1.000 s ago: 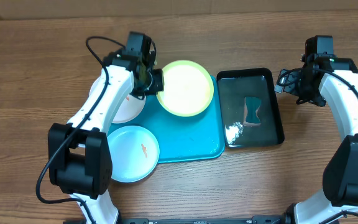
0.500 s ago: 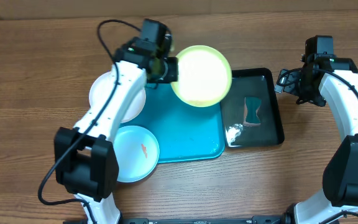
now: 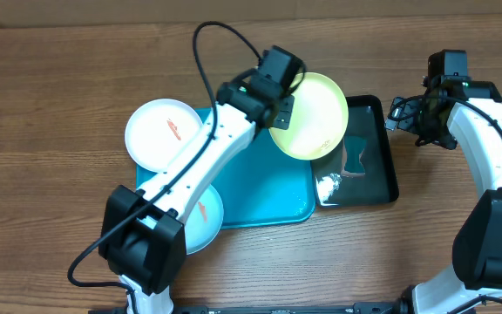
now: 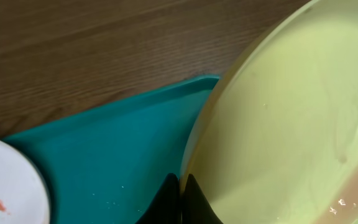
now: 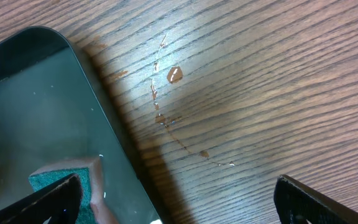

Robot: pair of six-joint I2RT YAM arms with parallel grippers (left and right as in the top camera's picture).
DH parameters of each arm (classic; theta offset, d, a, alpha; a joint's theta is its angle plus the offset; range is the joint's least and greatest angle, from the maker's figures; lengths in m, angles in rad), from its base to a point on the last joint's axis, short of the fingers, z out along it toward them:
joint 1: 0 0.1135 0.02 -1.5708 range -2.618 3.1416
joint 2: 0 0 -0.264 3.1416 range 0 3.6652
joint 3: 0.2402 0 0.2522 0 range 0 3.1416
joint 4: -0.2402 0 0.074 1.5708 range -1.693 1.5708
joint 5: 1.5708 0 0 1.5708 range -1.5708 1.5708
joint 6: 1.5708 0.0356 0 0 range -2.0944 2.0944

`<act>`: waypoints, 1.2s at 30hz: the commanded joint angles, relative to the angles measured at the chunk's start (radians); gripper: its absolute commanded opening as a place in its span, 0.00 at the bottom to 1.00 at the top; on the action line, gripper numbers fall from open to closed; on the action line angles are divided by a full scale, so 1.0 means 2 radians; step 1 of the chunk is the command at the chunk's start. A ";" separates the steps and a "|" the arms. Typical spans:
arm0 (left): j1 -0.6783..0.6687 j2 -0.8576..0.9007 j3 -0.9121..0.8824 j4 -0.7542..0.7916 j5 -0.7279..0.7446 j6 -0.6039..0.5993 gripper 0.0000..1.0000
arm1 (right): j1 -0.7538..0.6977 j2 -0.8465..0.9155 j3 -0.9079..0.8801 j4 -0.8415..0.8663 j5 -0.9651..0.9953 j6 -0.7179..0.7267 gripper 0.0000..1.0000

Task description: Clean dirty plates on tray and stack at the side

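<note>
While the left arm reaches diagonally across the tray (image 3: 268,187), its claw (image 4: 180,196) pinches the yellow-green plate (image 3: 314,113) by the rim, tilted, hollow side up, over the black tray's (image 3: 382,170) far left corner. Right claw (image 5: 178,202) gapes wide above the tabletop (image 3: 59,87).

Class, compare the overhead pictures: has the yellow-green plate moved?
Yes. The yellow-green plate, gripped in the left hand, went rightward from the top edge of the turquoise tray to partly over the black tray.

I count three plates: white plate (image 3: 164,133), yellow-green plate (image 3: 316,118), light blue plate (image 3: 212,222); two trays, the turquoise tray (image 3: 273,187) and black tray (image 3: 378,148); one sponge (image 3: 354,157).
</note>
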 commanded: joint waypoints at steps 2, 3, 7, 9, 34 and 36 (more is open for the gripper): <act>-0.031 -0.001 0.031 0.001 -0.103 -0.006 0.04 | 0.000 -0.005 0.006 0.002 -0.002 0.002 1.00; -0.038 -0.002 0.035 0.001 -0.119 -0.003 0.04 | 0.000 -0.005 0.006 0.002 -0.002 0.002 1.00; -0.066 -0.002 0.046 0.001 -0.185 0.009 0.04 | 0.000 -0.005 0.006 0.002 -0.002 0.002 1.00; -0.080 -0.002 0.050 0.002 -0.219 0.014 0.04 | 0.000 -0.005 0.006 0.002 -0.002 0.002 1.00; -0.210 -0.002 0.059 0.099 -0.472 0.196 0.04 | 0.000 -0.005 0.006 0.002 -0.002 0.002 1.00; -0.214 -0.002 0.059 0.111 -0.482 0.207 0.04 | 0.000 -0.005 0.006 0.002 -0.002 0.002 1.00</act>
